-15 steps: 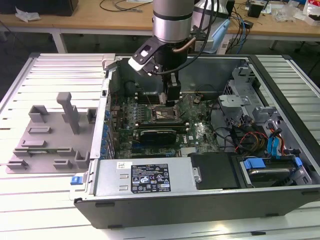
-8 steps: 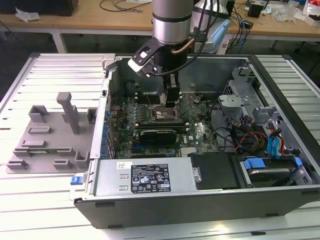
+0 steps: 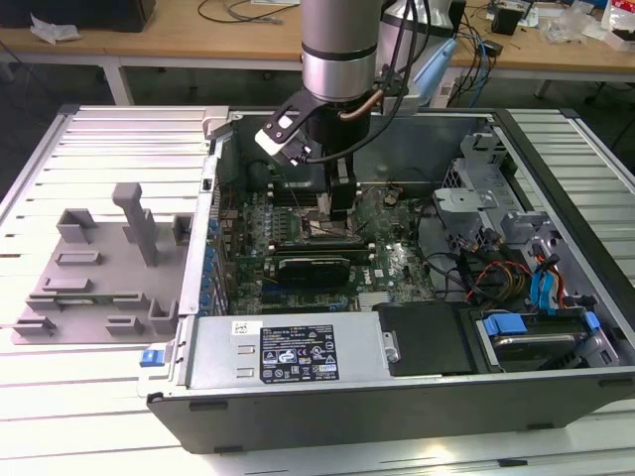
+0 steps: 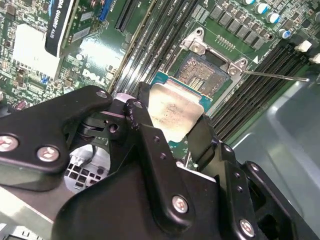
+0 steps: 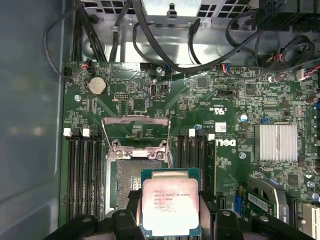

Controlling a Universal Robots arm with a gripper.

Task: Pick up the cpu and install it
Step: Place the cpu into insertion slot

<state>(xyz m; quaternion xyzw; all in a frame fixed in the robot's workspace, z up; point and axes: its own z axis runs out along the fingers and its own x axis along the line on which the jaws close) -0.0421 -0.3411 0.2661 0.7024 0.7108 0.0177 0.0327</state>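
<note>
- We see the tool (image 5: 170, 211) closed on the cpu (image 5: 170, 200), with a black finger (image 5: 133, 207) on each of two opposite edges.
- The cpu is held flat above the motherboard (image 5: 200, 125), shiny top up.
- It is just beside the open socket (image 5: 131, 175) (its metal frame (image 5: 135, 131) is lifted) and is not seated in it.
- In the exterior view, the arm reaches down into the computer case (image 3: 397, 412).

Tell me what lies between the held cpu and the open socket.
Nothing. In both wrist views the cpu borders the bare open socket, with no cable or part between them.
</note>
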